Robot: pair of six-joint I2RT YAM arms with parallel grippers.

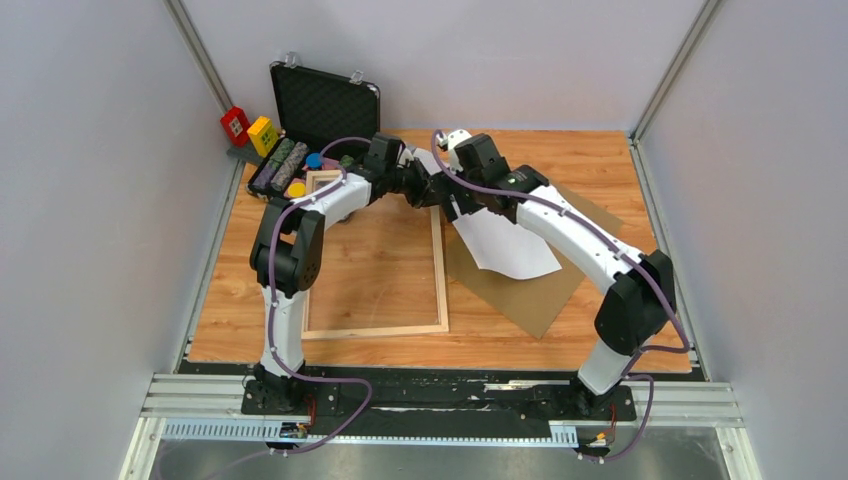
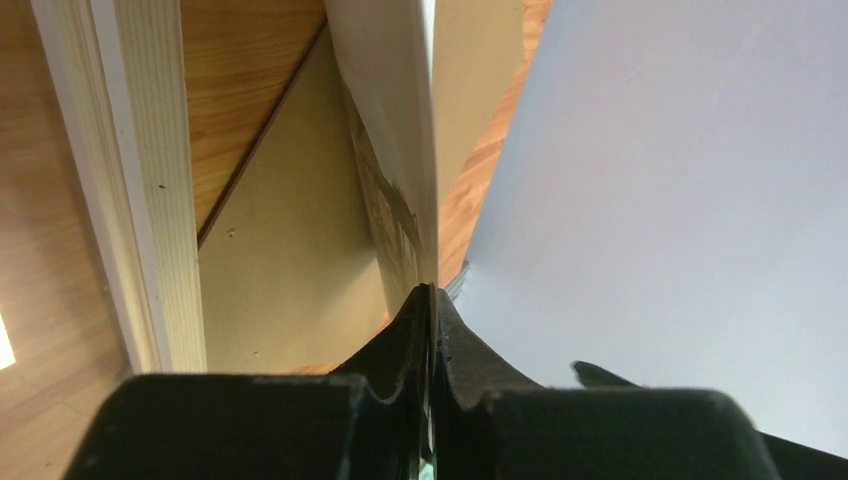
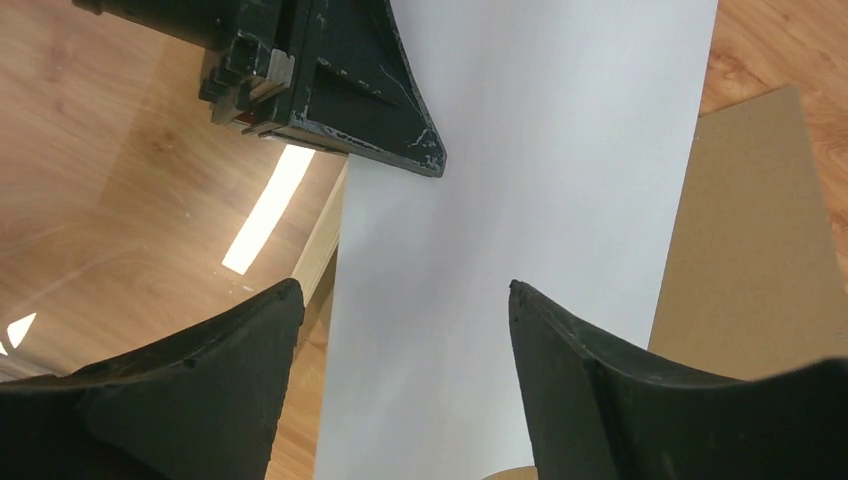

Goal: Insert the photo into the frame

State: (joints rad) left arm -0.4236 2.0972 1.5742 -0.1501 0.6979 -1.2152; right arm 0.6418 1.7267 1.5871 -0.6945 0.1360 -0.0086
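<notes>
The photo (image 1: 505,245) hangs white back up, lifted by its left edge, over the brown backing board (image 1: 545,295). My left gripper (image 1: 428,188) is shut on that edge. The left wrist view shows its tips (image 2: 432,300) pinching the sheet edge-on, the dark printed side (image 2: 395,205) facing the board and the white back (image 2: 650,200) to the right. The pale wood frame (image 1: 441,270) lies flat to the left with its pane. My right gripper (image 1: 452,208) is open just above the white back (image 3: 520,200), tips (image 3: 405,300) apart and empty.
The open black case (image 1: 325,105) stands at the back left with small coloured items in front of it. Red and yellow blocks (image 1: 250,128) sit by the left wall. The frame's right rail (image 3: 325,240) borders the photo. The left gripper's body (image 3: 340,80) is close ahead of my right fingers.
</notes>
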